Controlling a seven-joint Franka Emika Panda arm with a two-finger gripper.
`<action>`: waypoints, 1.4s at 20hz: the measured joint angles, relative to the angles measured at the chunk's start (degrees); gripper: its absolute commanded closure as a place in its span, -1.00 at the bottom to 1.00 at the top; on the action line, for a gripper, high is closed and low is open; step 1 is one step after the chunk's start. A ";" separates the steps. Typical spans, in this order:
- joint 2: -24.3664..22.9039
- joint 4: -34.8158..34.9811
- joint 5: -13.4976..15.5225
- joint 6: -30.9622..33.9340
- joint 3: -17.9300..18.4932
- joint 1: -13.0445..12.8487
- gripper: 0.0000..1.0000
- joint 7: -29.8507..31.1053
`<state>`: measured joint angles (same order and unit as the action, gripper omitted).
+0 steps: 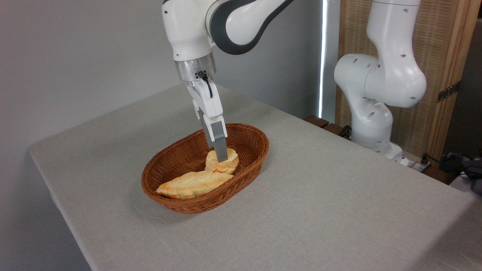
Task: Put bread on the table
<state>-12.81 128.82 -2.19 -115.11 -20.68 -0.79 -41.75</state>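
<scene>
Bun [223, 162] sits in the basket [248, 140] on the counter [339, 195], at the right end, touching the braided loaf [192, 184]. Claw [221, 157] is right on it: near finger [219, 141] overlaps the bun's top front, the other goes behind. It's open, but can't tell how far or whether it has a grip. Arm [196, 34] comes down from above, claw tilted, tips toward the right.

Gripper [221, 157] on bread [223, 162] in basket [248, 169]
</scene>
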 measured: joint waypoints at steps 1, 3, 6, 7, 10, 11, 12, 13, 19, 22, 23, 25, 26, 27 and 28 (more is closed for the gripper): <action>0.08 0.05 -1.09 -0.02 -0.01 0.00 -1.00 -0.26; 0.29 0.12 -4.43 -0.20 -0.01 0.01 -1.00 -0.70; 0.80 0.16 -6.26 -1.19 -0.12 0.01 -1.00 -0.78; 0.99 0.19 -6.47 -1.97 -0.14 0.01 -1.00 -0.78; 1.45 0.22 -6.58 -2.84 -0.14 0.01 -1.00 -0.79; 1.58 0.22 -6.58 -2.86 -0.14 0.01 -1.00 -0.79; 1.72 0.23 -6.58 -2.87 -0.15 0.01 -1.00 -0.79; 1.88 0.24 -6.58 -2.87 -0.17 0.01 -0.84 -0.79; 2.34 0.24 -5.97 -2.90 -0.36 0.01 0.02 -0.78; 2.32 0.21 -5.44 -2.97 -0.37 0.01 0.02 -0.77; 2.29 0.18 -5.32 -2.99 -0.38 0.01 0.02 -0.77; 2.14 0.11 -5.25 -2.99 -0.38 0.01 0.07 -0.77; 2.10 0.06 -5.24 -2.99 -0.38 0.01 0.11 -0.77; 2.08 0.01 -5.24 -2.99 -0.38 0.01 0.15 -0.77; 2.07 -0.05 -5.24 -2.99 -0.38 0.01 0.15 -0.77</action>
<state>-10.73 128.77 -7.43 -118.10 -21.06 -0.78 -42.52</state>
